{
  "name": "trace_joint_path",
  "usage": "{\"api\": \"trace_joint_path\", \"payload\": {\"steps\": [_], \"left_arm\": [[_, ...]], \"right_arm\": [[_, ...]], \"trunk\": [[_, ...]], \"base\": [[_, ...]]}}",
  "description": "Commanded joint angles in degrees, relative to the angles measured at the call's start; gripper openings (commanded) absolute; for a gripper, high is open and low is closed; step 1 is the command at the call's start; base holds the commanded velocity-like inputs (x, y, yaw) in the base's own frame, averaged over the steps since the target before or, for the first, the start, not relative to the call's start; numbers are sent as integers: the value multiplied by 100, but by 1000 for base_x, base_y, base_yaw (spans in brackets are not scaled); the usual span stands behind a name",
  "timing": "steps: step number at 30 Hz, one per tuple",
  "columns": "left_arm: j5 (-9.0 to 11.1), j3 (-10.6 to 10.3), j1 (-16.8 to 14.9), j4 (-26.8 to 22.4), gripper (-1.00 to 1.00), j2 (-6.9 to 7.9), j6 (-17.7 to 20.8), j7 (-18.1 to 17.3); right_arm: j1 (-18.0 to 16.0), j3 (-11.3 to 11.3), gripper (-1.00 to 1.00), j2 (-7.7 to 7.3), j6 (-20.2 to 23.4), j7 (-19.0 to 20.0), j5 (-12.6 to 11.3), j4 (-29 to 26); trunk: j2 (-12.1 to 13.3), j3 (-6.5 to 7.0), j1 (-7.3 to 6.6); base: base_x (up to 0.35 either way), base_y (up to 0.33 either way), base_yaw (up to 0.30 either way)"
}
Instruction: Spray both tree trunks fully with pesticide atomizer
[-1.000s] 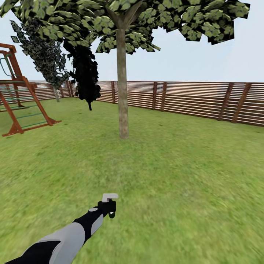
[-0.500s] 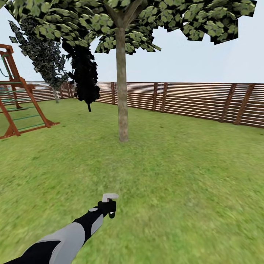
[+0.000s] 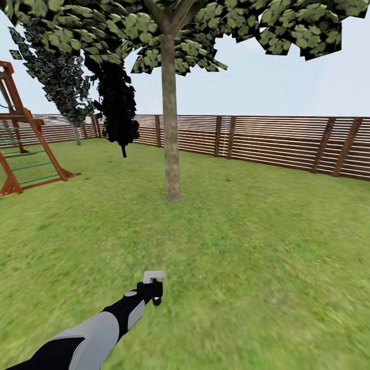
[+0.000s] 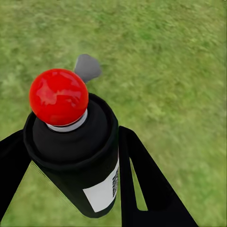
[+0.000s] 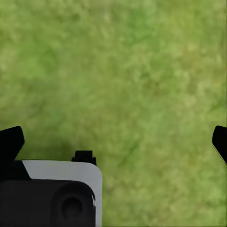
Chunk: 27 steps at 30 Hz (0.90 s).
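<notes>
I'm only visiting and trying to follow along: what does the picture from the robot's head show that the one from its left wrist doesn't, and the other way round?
Head view alone: a tree trunk ahead under its leafy crown, a slatted wooden fence, a wooden play frame and the sky. Left wrist view alone: the spray bottle close up, with its red ball tip and a white label. Both share the grass and the bottle held between the jaws of the left gripper.

Bright, even daylight; lawn (image 3: 267, 267) blurs toward the edges, shadows faint.
</notes>
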Motion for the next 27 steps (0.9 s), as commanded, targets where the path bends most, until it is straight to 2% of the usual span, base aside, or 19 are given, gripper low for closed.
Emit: {"api": "trace_joint_path", "payload": {"steps": [1,27], "left_arm": [[-43,49,-6,7,-100,-1,-18,-19],[-43,49,-6,6,-100,-1,-18,-19]], "right_arm": [[-5,20,100,-2,-18,-23,16,8],[-6,18,100,-5,-17,-24,19,8]], "trunk": [[-7,-9,5],[-7,-9,5]], "base": [[350,0,0],[350,14,1]]}}
